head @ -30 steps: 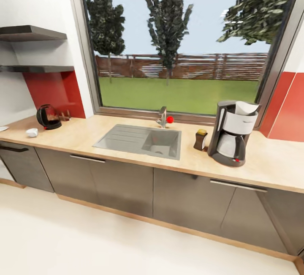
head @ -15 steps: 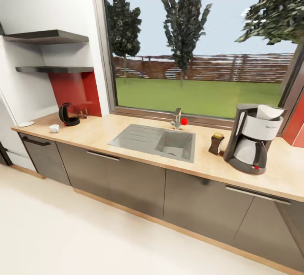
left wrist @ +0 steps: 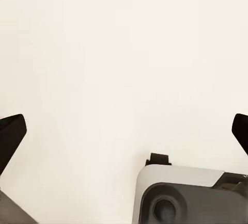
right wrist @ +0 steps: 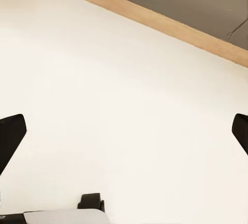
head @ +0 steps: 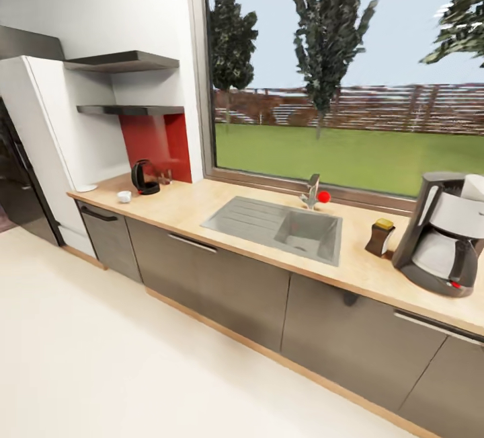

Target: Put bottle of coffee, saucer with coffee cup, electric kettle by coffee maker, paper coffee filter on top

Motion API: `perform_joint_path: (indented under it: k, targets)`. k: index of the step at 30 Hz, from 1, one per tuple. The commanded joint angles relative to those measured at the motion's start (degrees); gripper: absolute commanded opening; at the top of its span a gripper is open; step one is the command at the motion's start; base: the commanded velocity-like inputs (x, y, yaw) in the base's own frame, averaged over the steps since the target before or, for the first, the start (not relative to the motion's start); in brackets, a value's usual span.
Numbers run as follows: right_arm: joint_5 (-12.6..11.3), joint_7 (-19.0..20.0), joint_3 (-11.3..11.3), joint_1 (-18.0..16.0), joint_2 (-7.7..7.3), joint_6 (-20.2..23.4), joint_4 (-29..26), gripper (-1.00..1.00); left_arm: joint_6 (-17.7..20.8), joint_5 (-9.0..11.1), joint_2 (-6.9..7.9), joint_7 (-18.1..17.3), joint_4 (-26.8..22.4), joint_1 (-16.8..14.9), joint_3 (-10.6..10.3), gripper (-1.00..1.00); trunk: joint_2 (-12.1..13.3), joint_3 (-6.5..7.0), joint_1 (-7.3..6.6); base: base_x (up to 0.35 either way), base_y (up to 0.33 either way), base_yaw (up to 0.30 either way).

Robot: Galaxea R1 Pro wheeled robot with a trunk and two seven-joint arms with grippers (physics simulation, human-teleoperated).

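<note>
Since a second ago my head camera has swung leftward, so the whole kitchen now sits further right in view and a dark appliance (head: 17,182) shows at the far left; the objects themselves lie as they did.

Closest to me, my left gripper (left wrist: 124,131) hangs over pale floor (left wrist: 103,53), its dark fingertips (left wrist: 10,136) spread wide apart with nothing between them. My right gripper (right wrist: 124,131) is likewise spread wide and holds nothing, pointing at the same pale floor with a wooden plinth strip (right wrist: 155,20) and grey cabinet front beyond.

Further off, the countertop (head: 202,206) runs across the head view above grey cabinets (head: 222,283), with the sink (head: 279,226) inset midway. At its right end stands the coffee maker (head: 444,239), the paper coffee filter (head: 472,187) resting on top of it. The bottle of coffee (head: 380,237) stands just beside it, on the sink side.

Well apart, at the counter's left end, sits the coffee cup (head: 124,196), with the electric kettle (head: 144,177) behind it against the red wall panel (head: 154,142). The saucer (head: 86,188) lies at the very end, near the cup but separate. Two dark shelves (head: 124,61) hang above. A window (head: 349,68) behind shows lawn, fence and trees.
</note>
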Motion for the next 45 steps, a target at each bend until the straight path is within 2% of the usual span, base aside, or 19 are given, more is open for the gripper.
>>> perform_joint_path:
  k: [1,20,45]
  targets:
    - [0.5,0.2,-0.5,0.0,0.01,-0.2,0.0,1.00,-0.2,-0.6,-0.06,0.1,0.0,-0.1,0.3,1.00,-0.1,-0.11,0.03,0.000,0.000,0.284]
    - [0.5,0.3,-0.4,0.0,-0.16,-0.2,-0.1,1.00,-0.3,-0.5,0.03,0.2,0.0,-0.1,0.5,1.00,-0.1,-0.40,0.03,0.020,0.000,0.281]
    - [0.5,0.4,-0.4,0.0,-0.25,-0.2,0.0,1.00,-0.4,-0.5,0.03,0.1,-0.1,0.0,0.4,1.00,-0.1,-1.22,0.03,0.317,0.030,0.259]
